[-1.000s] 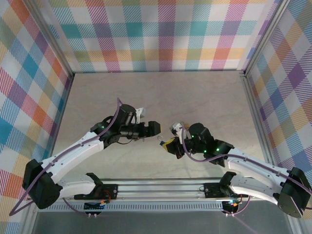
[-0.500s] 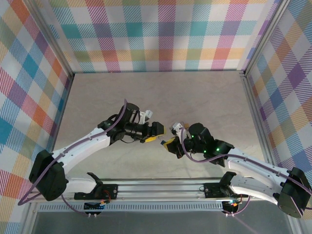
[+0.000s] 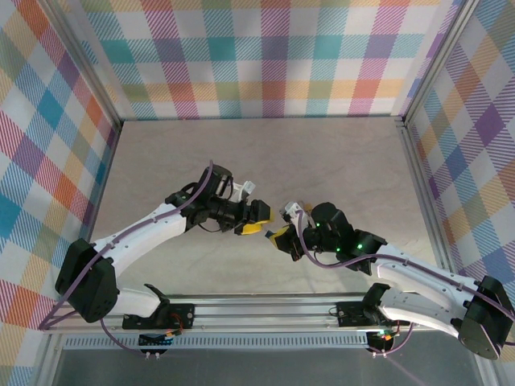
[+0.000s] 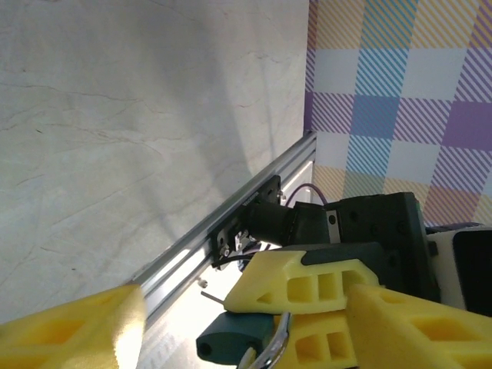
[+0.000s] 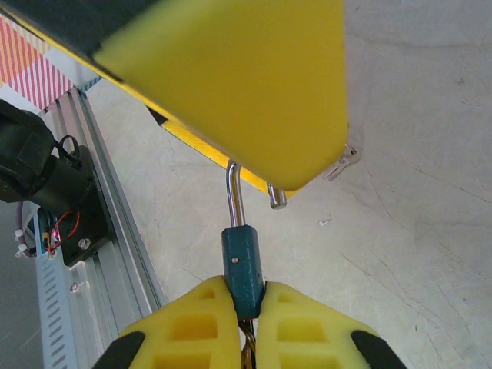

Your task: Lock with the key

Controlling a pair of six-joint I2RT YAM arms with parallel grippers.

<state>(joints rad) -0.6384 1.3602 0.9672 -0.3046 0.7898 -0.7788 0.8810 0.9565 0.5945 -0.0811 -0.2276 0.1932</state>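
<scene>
Left hand (image 3: 256,223) has swung in beside the right hand (image 3: 283,238), its fingers narrowing but still parted around the shackle (image 5: 233,192). That right hand stays clenched on the teal padlock (image 5: 243,265), held between the arms. A small silver piece (image 5: 344,161) on the counter (image 3: 241,153) may be the key, so locking probably hasn't begun.

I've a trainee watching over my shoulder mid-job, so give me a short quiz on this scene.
1. True or false: the right gripper pinches the teal metal padlock by its body.
2. The padlock's silver shackle is: A) pushed home, B) open, free end out, C) missing.
3. Fill in: the left gripper has its yellow fingers standing ____.
Key: 1 true; 2 B; 3 apart.
</scene>
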